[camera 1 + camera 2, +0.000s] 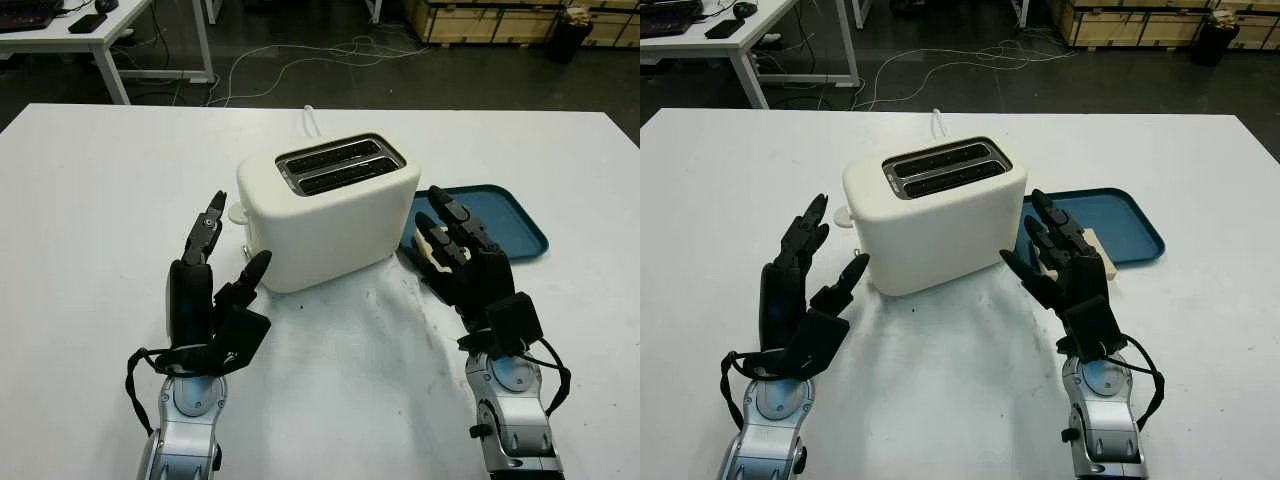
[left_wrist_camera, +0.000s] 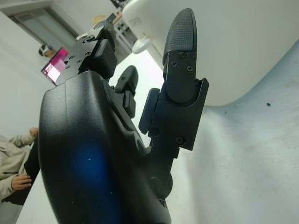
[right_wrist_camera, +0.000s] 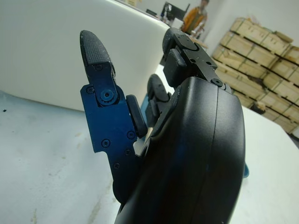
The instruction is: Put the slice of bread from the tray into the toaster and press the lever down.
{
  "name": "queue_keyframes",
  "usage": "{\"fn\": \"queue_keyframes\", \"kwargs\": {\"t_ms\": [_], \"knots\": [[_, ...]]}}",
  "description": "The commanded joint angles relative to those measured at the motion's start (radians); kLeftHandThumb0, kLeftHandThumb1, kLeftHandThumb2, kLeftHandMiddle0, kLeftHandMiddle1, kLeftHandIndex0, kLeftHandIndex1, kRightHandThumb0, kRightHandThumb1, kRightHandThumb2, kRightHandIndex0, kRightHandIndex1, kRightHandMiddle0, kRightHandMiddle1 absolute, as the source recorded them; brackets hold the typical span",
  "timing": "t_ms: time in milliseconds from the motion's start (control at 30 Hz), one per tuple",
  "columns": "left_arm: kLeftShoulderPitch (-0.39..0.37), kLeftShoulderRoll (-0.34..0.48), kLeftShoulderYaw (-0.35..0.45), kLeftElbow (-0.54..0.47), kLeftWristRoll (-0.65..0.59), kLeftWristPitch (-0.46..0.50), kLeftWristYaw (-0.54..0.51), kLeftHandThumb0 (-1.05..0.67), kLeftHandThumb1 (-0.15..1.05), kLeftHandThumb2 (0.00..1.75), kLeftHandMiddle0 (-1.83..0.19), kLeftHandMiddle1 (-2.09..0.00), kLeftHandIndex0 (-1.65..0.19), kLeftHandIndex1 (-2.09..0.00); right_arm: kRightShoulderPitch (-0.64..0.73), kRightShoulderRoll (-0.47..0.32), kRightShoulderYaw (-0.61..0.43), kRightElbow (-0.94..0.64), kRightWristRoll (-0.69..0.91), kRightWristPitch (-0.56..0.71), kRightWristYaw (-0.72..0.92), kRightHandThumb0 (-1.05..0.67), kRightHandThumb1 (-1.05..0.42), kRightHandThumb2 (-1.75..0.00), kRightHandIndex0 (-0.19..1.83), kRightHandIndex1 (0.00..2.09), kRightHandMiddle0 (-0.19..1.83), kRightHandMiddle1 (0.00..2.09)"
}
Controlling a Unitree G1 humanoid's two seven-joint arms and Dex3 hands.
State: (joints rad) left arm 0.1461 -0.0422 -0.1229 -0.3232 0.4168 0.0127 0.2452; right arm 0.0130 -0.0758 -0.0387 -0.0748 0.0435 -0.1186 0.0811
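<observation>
While the slice of bread (image 1: 1092, 252) lies at the near left edge of the blue tray (image 1: 1120, 222), mostly behind the right hand (image 1: 1065, 262), nothing has gone into the toaster (image 1: 937, 212) yet, so the step in hand looks like the pick-up. That hand hovers just over the tray's near corner, beside the toaster's right wall, open and holding nothing. The left hand (image 1: 212, 290) points forward, nearly level, near the toaster's left front corner, also open and empty. To do the grasp well, I judge the right hand's fingers (image 1: 1050, 228) should come down around the slice's edges rather than press on its face, pinch it gently so it does not crumble, then lift it clear of the tray's rim and turn it upright over one of the two slots (image 1: 940, 166) before lowering it. Much of the bread is covered by the hand, so its full outline and whether the fingers touch it cannot be told. A small pale part at the toaster's far left end may be the lever (image 1: 238, 213), though that is hard to confirm. The white surface (image 1: 100, 200) carries everything.
</observation>
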Motion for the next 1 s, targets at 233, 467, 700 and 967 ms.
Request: {"fn": "queue_keyframes", "kwargs": {"t_ms": [233,467,700,967], "knots": [[0.016,0.006,-0.008,-0.011,-0.008,0.003,-0.015,-0.63,0.92,0.31,-0.31,-0.28,-0.31,0.0,0.014,-0.004,0.011,-0.02,-0.014,0.023,0.003,-0.5,-0.85,0.0,0.43,0.01,0.43,0.0],[0.004,-0.003,-0.011,0.006,-0.006,0.0,-0.007,-0.62,0.92,0.31,-0.32,-0.28,-0.31,0.0,0.002,-0.011,0.007,0.004,-0.015,0.014,0.008,-0.51,-0.85,0.0,0.44,0.01,0.44,0.01],[0.009,-0.006,-0.017,0.0,0.005,-0.002,0.004,-0.61,0.92,0.31,-0.32,-0.27,-0.32,-0.01,0.009,-0.077,-0.019,-0.008,-0.08,-0.075,0.006,-0.52,-0.85,0.0,0.44,0.0,0.42,0.0],[0.015,-0.008,-0.022,0.004,0.007,-0.013,0.02,-0.62,0.92,0.32,-0.33,-0.27,-0.32,0.0,0.028,-0.3,-0.097,0.034,-0.415,-0.333,-0.155,-0.52,-0.83,0.0,0.48,0.01,0.45,0.01]]}}
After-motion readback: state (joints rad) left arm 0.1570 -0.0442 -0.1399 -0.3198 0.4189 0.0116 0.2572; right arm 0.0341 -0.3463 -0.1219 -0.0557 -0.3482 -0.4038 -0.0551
